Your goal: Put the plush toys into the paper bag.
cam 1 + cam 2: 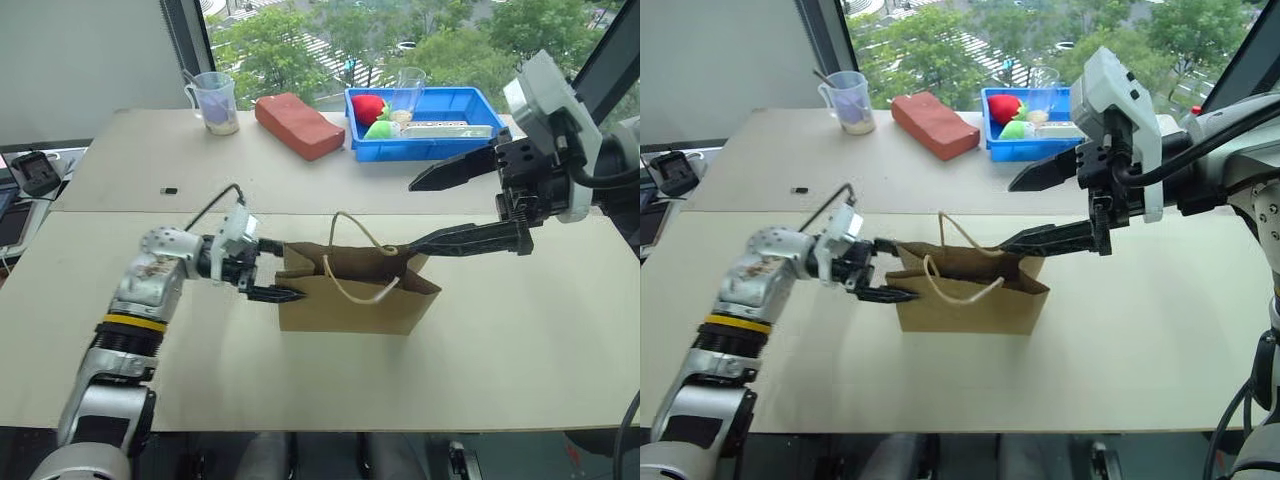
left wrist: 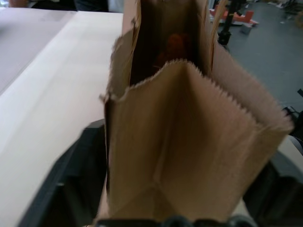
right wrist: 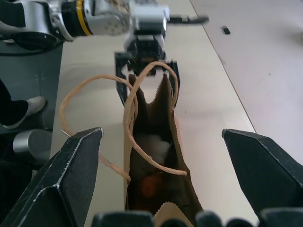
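Near table centre the paper bag (image 1: 350, 295) stands upright, mouth open, twisted-cord handles looping above and over its near face. Left hand (image 1: 268, 270) at the bag's 9 o'clock end: fingers spread on either side of the narrow gusset, released; contact with the paper cannot be judged. Right hand (image 1: 468, 205) at the bag's 3 o'clock end, raised, fingers wide apart and empty; lower finger reaches over the rim. Plush toys (image 3: 152, 163) lie inside the bag: right wrist view shows a pale mass and a dim reddish-orange patch below it, outlines lost in shadow, brown toy not distinguishable. Toward 12 o'clock: blue bin (image 1: 455, 140) with red and green soft items, brick-like block (image 1: 298, 125), measuring cup (image 1: 215, 103).
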Robot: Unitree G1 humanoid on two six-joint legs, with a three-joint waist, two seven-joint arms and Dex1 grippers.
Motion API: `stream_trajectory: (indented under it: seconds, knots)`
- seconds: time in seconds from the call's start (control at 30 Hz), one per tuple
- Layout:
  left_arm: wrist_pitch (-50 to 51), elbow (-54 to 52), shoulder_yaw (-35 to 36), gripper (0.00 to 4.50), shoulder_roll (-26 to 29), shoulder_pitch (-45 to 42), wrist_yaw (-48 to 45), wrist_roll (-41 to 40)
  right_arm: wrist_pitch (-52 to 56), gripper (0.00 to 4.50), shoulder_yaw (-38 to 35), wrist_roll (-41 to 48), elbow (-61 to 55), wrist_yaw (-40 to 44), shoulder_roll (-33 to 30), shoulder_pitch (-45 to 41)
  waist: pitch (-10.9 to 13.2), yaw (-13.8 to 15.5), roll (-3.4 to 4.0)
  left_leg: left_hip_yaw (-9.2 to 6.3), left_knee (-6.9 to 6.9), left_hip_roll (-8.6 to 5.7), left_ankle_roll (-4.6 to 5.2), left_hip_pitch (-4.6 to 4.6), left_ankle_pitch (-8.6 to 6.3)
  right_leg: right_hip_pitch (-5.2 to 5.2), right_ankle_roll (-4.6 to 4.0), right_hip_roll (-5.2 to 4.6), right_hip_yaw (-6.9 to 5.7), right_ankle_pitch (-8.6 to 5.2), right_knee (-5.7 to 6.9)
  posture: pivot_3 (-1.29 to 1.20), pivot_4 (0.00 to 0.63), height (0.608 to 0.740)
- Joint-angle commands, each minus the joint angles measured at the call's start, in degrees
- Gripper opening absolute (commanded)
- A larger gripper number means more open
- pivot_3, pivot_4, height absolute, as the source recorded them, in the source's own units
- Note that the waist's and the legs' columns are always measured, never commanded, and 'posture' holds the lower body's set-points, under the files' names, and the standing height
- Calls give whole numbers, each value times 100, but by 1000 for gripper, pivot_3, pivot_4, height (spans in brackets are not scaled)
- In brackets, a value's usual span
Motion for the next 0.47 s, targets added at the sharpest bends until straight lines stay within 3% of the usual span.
stream_trajectory:
  seconds: [0.03,0.23,0.47]
  knots:
    - [657,-784,478,4462,575,-44,464,-155,-434,4500,-474,-294,143,76,-418,448,0,24,0,-1,0,0,0,-3,0,0,0,-1,-2,0,-1,0,150,740]
    - [1278,-1063,817,4462,1661,-274,798,-108,-535,4500,-1474,-240,248,-108,-676,1674,1,35,1,6,0,-3,4,1,-2,4,1,-4,-2,0,-5,0,150,740]
    - [1500,-1194,729,4462,1693,-383,896,-250,-778,4500,-1793,-292,25,-476,-459,2444,1,40,1,13,1,-2,3,18,-2,17,1,-2,2,0,-13,0,150,740]
